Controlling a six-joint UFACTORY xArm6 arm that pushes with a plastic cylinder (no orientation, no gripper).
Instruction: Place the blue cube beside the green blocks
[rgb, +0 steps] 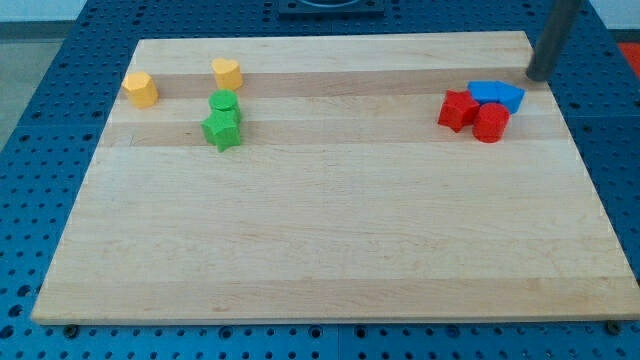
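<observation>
A blue block (496, 94) lies at the view's upper right of the wooden board (330, 230), touching a red star-like block (458, 110) on its left and a red cylinder (490, 122) below it. Two green blocks sit at the upper left: a green cylinder (224, 103) with a green star (222, 129) right below it. My tip (539, 76) is at the view's upper right, just right of and above the blue block, a small gap apart.
A yellow hexagonal block (141, 88) sits near the board's left edge. A yellow heart-like block (227, 72) sits just above the green cylinder. Blue perforated table surrounds the board.
</observation>
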